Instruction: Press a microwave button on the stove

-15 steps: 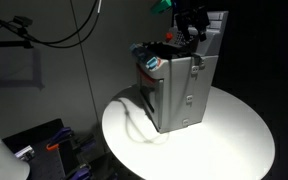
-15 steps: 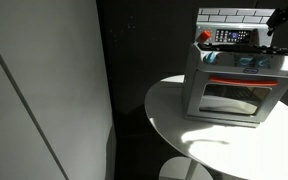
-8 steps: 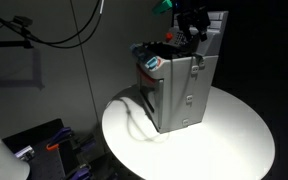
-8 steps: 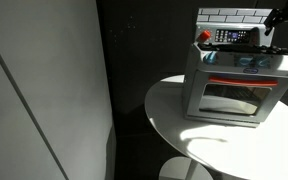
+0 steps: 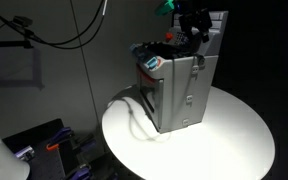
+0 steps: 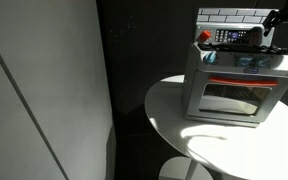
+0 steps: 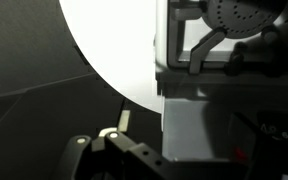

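The grey toy stove (image 5: 179, 88) stands on a round white table (image 5: 219, 145). It also shows from the front in an exterior view (image 6: 232, 88). Its tiled back carries a small dark control panel (image 6: 231, 37). My gripper (image 5: 194, 30) hangs above the dark burner top, close to the upright back. In an exterior view it sits at the right edge (image 6: 272, 28), just right of the panel and level with it. In the wrist view two dark finger links show, beside the stove's grey side (image 7: 199, 130). I cannot tell whether the jaws are open.
A cable's shadow (image 5: 134, 118) lies on the table beside the stove. A dark wall is behind, and a pale panel (image 6: 44, 90) stands to the side. Clutter and cables (image 5: 44, 145) sit low beside the table.
My gripper has edged slightly towards the control panel. The stove has not moved.
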Motion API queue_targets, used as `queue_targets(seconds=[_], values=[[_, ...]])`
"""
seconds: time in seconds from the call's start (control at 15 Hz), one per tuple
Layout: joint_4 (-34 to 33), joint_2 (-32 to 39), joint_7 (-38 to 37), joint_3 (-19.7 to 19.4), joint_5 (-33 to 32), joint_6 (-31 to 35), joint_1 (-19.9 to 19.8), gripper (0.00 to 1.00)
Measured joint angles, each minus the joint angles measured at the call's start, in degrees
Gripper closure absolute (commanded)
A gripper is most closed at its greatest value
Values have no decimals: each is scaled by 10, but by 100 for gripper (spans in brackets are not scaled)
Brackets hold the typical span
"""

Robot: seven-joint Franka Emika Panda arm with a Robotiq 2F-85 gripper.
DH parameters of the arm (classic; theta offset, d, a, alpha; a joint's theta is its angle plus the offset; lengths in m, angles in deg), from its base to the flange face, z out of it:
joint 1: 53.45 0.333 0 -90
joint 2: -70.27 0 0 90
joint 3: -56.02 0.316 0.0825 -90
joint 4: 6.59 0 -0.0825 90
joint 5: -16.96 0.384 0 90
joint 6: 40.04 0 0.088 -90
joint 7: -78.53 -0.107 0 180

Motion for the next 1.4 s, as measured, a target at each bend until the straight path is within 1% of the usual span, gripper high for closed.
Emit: queue_targets(seconds=[1.4], values=[[-28,23,-7,-3,0,0,8,0]])
